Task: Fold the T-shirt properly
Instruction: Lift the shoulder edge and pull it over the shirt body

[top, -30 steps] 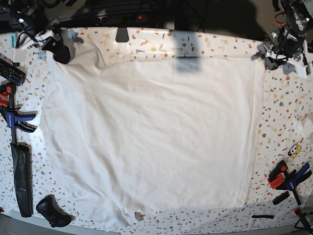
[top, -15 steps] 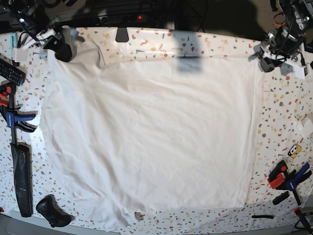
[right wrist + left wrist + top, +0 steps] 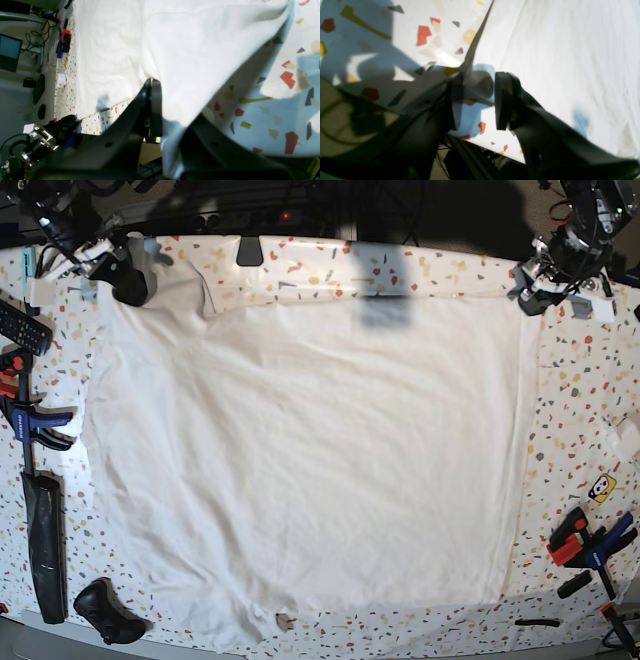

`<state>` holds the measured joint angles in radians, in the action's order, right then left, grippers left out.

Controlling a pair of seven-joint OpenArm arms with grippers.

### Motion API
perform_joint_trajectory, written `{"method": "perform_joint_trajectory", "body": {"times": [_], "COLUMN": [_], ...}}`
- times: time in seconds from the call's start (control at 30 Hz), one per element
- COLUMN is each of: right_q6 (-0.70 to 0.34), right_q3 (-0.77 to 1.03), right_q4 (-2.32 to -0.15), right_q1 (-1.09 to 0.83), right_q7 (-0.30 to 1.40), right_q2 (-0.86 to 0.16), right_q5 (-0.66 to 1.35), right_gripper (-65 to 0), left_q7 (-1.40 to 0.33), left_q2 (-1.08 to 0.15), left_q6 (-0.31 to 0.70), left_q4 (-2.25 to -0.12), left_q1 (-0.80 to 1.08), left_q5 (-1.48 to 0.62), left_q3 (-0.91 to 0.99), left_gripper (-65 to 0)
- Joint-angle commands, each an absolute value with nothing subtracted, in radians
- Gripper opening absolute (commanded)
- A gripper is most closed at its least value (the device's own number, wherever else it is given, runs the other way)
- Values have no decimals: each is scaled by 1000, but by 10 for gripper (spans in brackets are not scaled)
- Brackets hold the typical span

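**Two arms at the far corners of the shirt**

I see the T-shirt [image 3: 300,460] lying spread flat over most of the table [image 3: 580,410], one white layer with soft wrinkles. Its far edge runs close to the far side of the table, and its near edge lies close to the front side. At the far corner on the base view's left, the cloth rises from the table into the right gripper [image 3: 128,275].

From the right wrist camera, this gripper [image 3: 160,110] is pinched on the shirt [image 3: 190,62]: the cloth goes down between the two dark fingers and a small tail of it hangs below them. Beside that fold the speckled table [image 3: 287,105] shows, partly in shadow.

The left gripper [image 3: 535,290] is at the other far corner, right at the shirt's edge. In the left wrist view its jaws [image 3: 475,102] stand apart with a clear gap, and the shirt's corner shows in the upper part of this gap, with table below it. The shirt [image 3: 570,57] lies flat below it, and I cannot tell if a fingertip touches the edge.

Around the shirt I see clamps [image 3: 590,542] at the right side of the base view, another clamp [image 3: 25,420] at the left, and a black controller [image 3: 105,610] at the front left corner.
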<state>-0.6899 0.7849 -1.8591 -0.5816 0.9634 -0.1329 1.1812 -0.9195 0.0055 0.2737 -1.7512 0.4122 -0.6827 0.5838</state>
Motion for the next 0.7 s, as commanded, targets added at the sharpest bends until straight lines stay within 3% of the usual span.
{"method": "perform_joint_trajectory", "body": {"times": [0.0,0.33,0.43,0.5,0.67], "right_q6": [-698,-698,-698,-698,-698], "right_q3": [791,791,791,791,791], "right_q4": [-1878,-1877,-1877,-1877,-1877], "right_q1": [-585,-584,-584,-585,-584], "right_q7": [951,951,951,951,951], "right_q2": [-144,-144,-144,-144,-144], "right_q5": [1208,1209,1209,1209,1209], "right_gripper": [-650,-650,-650,-650,-650], "left_q7": [-918,-924,-910,-906,-909], "left_q2": [-1,5,5,6,5], "left_q6": [282,339,339,339,338], "left_q4": [-1761,-1761,-1761,-1761,-1761], "left_q1": [412,397,372,347,293], "left_q5": [-710,-789,-782,-763,-709], "left_q3": [587,587,587,587,587], "left_gripper": [-443,-446,-521,-650,-650]}}
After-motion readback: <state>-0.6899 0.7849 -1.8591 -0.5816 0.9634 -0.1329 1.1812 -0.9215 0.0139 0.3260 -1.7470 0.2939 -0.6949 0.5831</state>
